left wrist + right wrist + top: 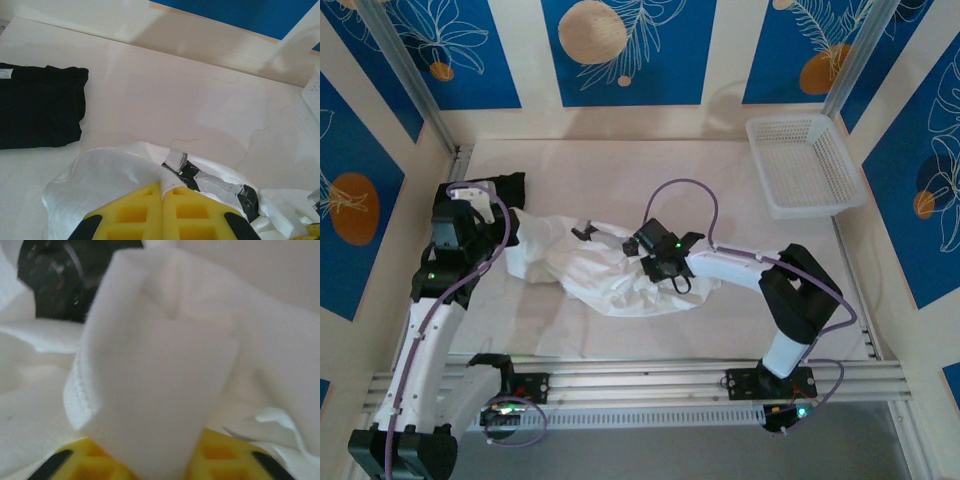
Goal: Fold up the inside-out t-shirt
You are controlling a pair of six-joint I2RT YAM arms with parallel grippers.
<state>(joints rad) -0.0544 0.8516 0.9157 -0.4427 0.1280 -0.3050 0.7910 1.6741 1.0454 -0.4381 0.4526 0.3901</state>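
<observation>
Bunching into soft, irregular ridges, the inside-out t-shirt point(590, 270) lies crumpled at the middle of the smooth pale table point(620, 170), its thin white cloth creased all over. A black-and-grey printed patch point(220, 187) shows among the folds. The left gripper point(162, 184) sits at the shirt's left end, its ribbed yellow pads pressed together on a peak of fabric. The right gripper point(665, 268) is closing on a thick doubled fold with a stitched hem that stands up between its yellow pads point(90, 460). A flat folded black garment point(40, 107) lies at far left, and a white mesh basket point(805, 165) sits at far right.
</observation>
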